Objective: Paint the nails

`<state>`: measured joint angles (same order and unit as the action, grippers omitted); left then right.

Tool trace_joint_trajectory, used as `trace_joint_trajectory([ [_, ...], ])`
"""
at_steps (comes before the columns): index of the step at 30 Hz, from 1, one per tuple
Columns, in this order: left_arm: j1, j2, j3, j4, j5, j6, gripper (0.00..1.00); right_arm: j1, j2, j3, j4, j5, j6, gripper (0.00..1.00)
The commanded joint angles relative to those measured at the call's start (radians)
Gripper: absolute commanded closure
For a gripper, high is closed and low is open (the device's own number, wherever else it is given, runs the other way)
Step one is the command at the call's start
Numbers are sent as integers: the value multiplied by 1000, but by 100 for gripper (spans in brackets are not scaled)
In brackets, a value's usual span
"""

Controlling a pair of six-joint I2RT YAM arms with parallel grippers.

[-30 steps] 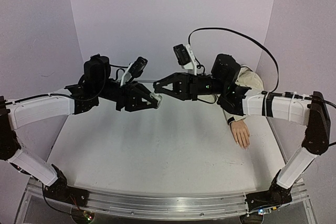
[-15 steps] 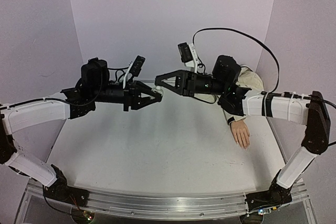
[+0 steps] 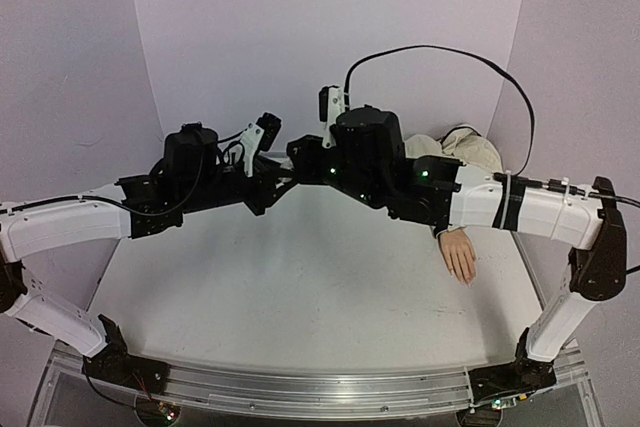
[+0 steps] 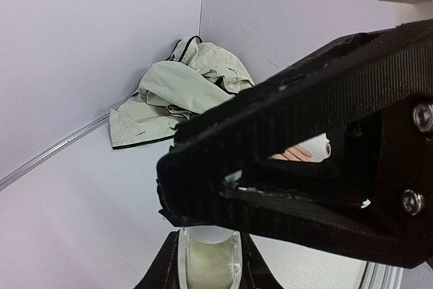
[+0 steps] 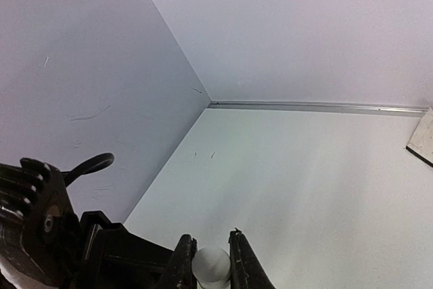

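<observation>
Along the near edge of the bench an aluminium rail [image 3: 300, 392] carries both arm bases, and beyond it the white tabletop [image 3: 300, 287] lies matt and faintly scuffed. Close to the right edge, about midway back, the mannequin hand [image 3: 459, 252] rests flat with its fingers turned toward the near edge; the nails [image 3: 466, 273] at their tips are too small to make out. Farther back, over the middle of the bench, the two tools meet tip to tip. The left gripper [image 4: 207, 238] is drawn in to a narrow gap, clamped on a small white bottle [image 4: 206, 265]. The right gripper [image 5: 210, 241] is likewise nearly closed, its fingers pressed to either side of a white round cap [image 5: 212, 263]; whether that is the bottle's own top I cannot tell. In the far right corner a beige jacket [image 4: 183, 89] lies crumpled against the walls. Pale lilac wall panels [image 3: 330, 37] close the bench on three sides, with a metal strip [image 5: 311, 106] along the foot of one and light scratches on another. Half a second ago the right gripper's fingers were already close together at the left one's tip. Since then the right wrist has rolled and moved left to show more of the jacket, and the black cable [image 3: 440, 52] has swung leftward. The mannequin hand has not moved.
</observation>
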<state>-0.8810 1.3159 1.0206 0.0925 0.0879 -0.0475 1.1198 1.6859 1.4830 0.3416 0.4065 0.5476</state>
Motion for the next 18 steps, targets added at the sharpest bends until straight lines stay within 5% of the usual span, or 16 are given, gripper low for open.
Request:
trace_joint_trajectory([
  [1,43,-16,23,20,-92,14,100,38,-53,36,-1,-46,-74,94],
  [4,45,-31,6,20,-26,15,100,33,-112,-6,62,-170,-150,60],
  [8,64,-50,-5,21,106,3,100,-24,-179,-47,87,-385,-223,37],
  [13,107,-59,5,25,470,-7,100,-181,-241,-140,136,-767,-192,20],
  [18,109,-23,44,37,832,-34,100,-259,-248,-218,265,-1095,-190,15],
])
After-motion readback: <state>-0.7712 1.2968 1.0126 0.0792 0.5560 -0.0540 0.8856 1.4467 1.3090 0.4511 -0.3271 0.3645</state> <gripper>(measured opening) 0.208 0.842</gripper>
